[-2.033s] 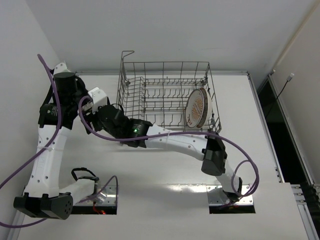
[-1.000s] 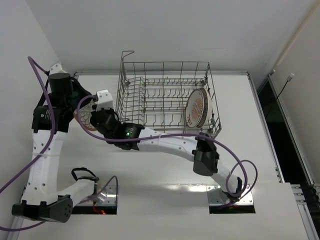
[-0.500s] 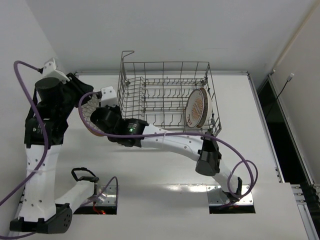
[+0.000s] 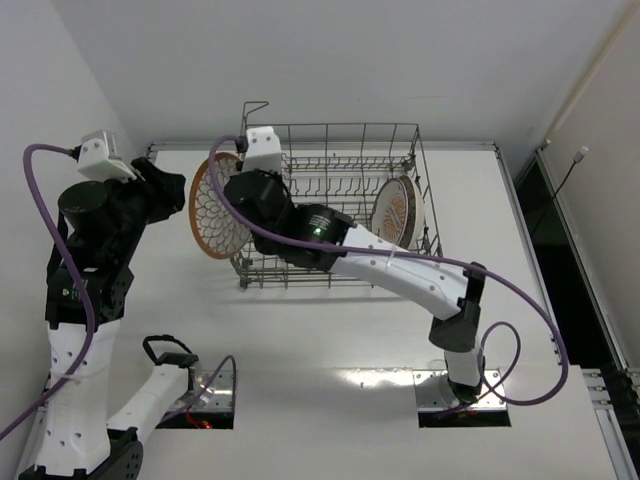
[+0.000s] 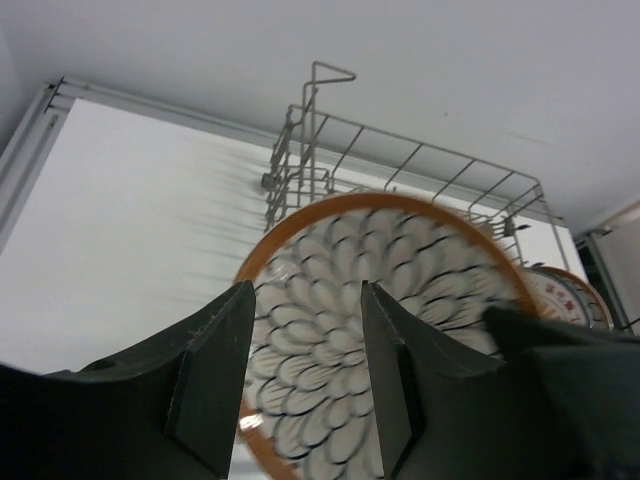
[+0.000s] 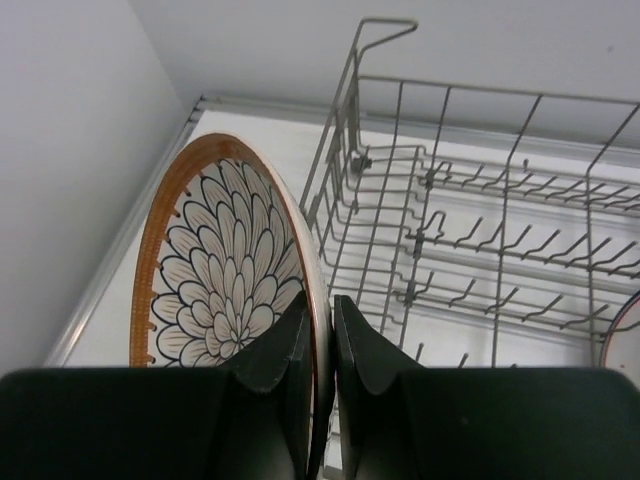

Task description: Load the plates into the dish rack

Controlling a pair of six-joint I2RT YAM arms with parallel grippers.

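Gripping the held plate [image 6: 225,290] by its orange rim, the right hand [image 6: 320,312] has both fingers pinched close together on the edge, one on each face. The plate stands nearly upright in the air, above the desk [image 4: 300,330] and just outside the left end of the dish rack [image 4: 300,205], near the corner with the raised wire loop. In the top view its orange lattice side faces left; in the wrist views the other side shows white petals outlined in dark lines.

The left hand [image 5: 307,300] is off to the left of that plate, its dark fingers [image 5: 215,370] standing moderately apart with nothing clamped between them. The plate's petal face fills the gap as seen from the left wrist, but whether a finger touches it cannot be told. From above, this hand sits near the plate's left edge.

A second plate [image 4: 395,215] stands on edge among the tines at the right end of the rack, leaning slightly, its sunburst centre turned towards the left. The rack's other rows of tines show only bare wire.
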